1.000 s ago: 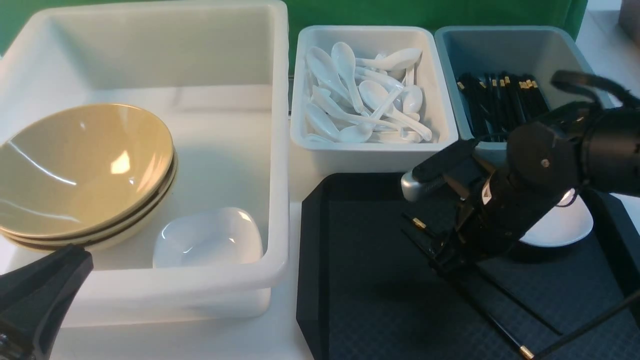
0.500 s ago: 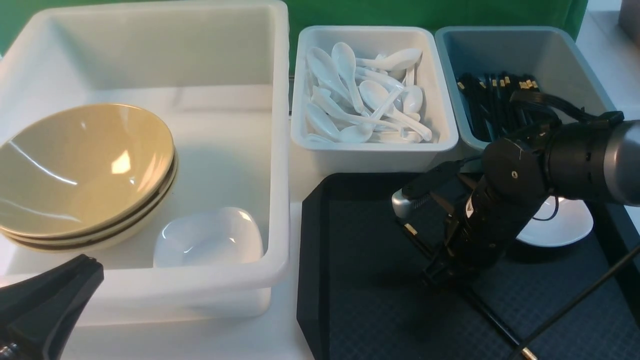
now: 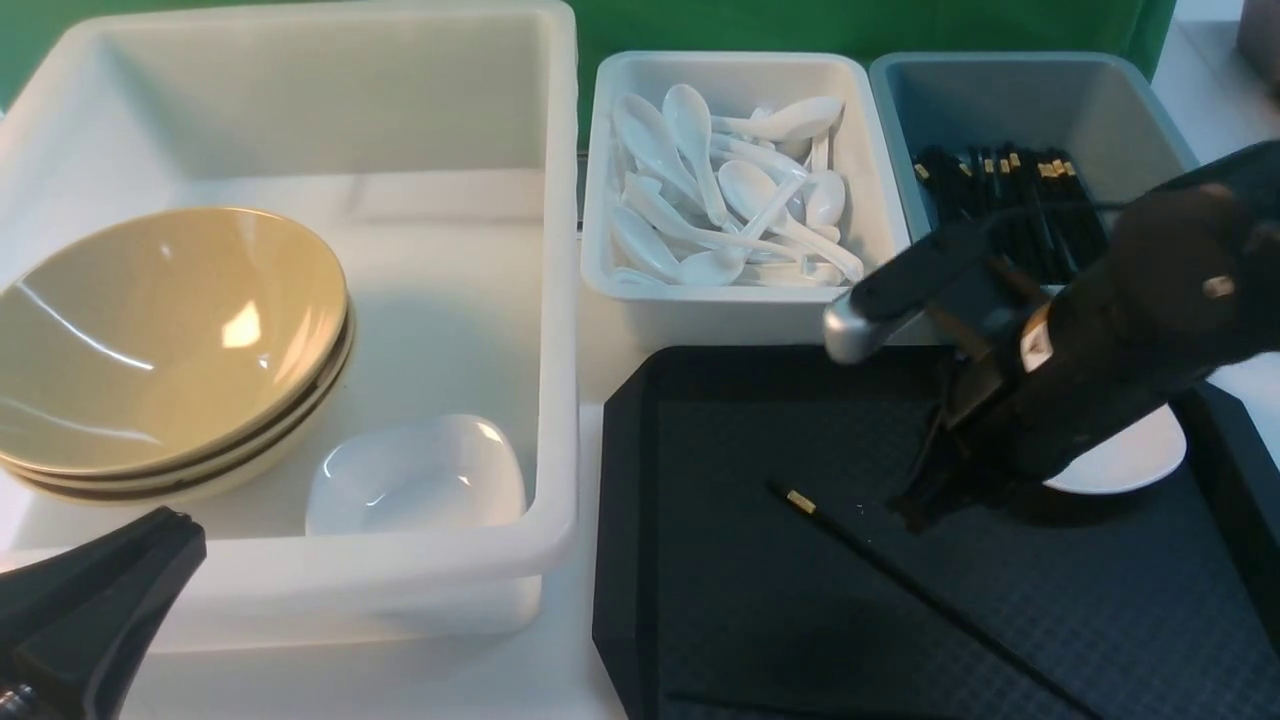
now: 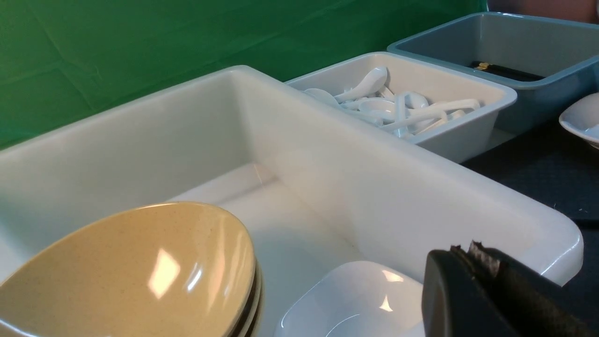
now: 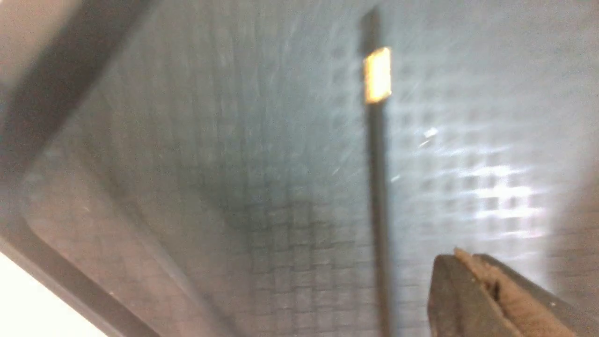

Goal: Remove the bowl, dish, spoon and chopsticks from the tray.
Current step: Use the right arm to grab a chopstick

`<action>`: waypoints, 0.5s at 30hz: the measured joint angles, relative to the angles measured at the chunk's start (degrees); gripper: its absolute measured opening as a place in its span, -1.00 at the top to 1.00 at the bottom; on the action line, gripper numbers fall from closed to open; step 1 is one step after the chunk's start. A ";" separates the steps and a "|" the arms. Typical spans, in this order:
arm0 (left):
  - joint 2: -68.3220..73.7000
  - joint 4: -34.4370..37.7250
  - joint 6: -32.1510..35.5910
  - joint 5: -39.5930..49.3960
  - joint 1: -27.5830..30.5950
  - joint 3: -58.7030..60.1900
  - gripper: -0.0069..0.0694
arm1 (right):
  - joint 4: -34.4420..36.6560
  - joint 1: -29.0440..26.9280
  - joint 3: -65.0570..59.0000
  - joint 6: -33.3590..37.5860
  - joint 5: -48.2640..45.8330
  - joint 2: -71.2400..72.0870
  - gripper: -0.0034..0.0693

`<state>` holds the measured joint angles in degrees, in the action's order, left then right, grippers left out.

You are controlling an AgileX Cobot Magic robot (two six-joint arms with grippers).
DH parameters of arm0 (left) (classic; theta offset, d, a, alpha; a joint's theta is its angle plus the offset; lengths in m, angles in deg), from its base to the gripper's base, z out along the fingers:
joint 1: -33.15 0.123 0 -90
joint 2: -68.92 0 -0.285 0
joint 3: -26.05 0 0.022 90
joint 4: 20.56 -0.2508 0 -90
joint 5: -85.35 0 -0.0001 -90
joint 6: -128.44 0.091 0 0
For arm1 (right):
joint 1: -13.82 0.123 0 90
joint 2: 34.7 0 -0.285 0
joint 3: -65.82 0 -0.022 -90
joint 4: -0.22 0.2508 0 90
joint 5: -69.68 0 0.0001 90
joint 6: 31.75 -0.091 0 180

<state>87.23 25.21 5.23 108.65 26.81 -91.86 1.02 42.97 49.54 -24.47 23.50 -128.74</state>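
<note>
Hovering above the far half of the tray (image 3: 720, 620), my right gripper (image 3: 915, 510) had its pads pressed together. Neither the front camera nor my wrist camera showed anything pinched between them, so I judged it closed on nothing. The chopstick (image 3: 880, 560) I needed lay flat on the textured tray floor, just to my left of the gripper and a little nearer to me than its tips. It was close beside them but not touching. Its long axis ran on a diagonal, with the gold band (image 3: 800, 500) at the far-left end and the plain end trailing off toward the near-right corner. A faint dark line along the tray's near edge might have been the second stick, though I could not be sure. The dish (image 3: 1130, 465) sat on the tray's far right, half hidden behind my right arm. My left gripper (image 3: 165, 530), also closed and empty, waited well away at the near-left corner, outside the big white tub (image 3: 560, 300). I reckoned the right arm was plainly the one to use: part the pads, shift left and drop across the stick's middle, square to that diagonal.
</note>
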 joint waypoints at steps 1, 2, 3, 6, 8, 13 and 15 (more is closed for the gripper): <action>0.00 0.00 0.00 -0.08 0.00 0.00 0.85 | -0.10 -0.10 -0.06 0.05 0.06 1.96 0.81; 0.00 0.00 0.00 -0.19 0.00 0.00 0.85 | -0.23 -0.17 -0.06 0.05 0.12 3.02 0.81; 0.00 0.00 0.00 -0.34 0.00 0.00 0.85 | -0.23 -0.29 -0.06 0.05 0.19 3.77 0.82; 0.00 0.00 0.00 -0.63 0.00 0.00 0.85 | -0.40 -0.46 -0.06 1.08 0.36 4.14 0.81; 0.00 0.00 0.00 -0.75 0.00 0.00 0.85 | -0.40 -0.45 -0.06 1.80 0.24 2.76 0.80; 0.00 0.00 0.00 -0.75 0.00 0.00 0.85 | 0.67 -0.45 -0.08 2.01 0.87 -5.15 0.56; 0.00 0.00 0.00 -0.75 0.00 0.00 0.85 | 1.38 -0.45 -0.13 2.01 1.90 -7.32 0.44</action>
<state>87.23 25.21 5.23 107.90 26.81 -91.86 2.39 42.52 49.42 -22.46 25.40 -136.05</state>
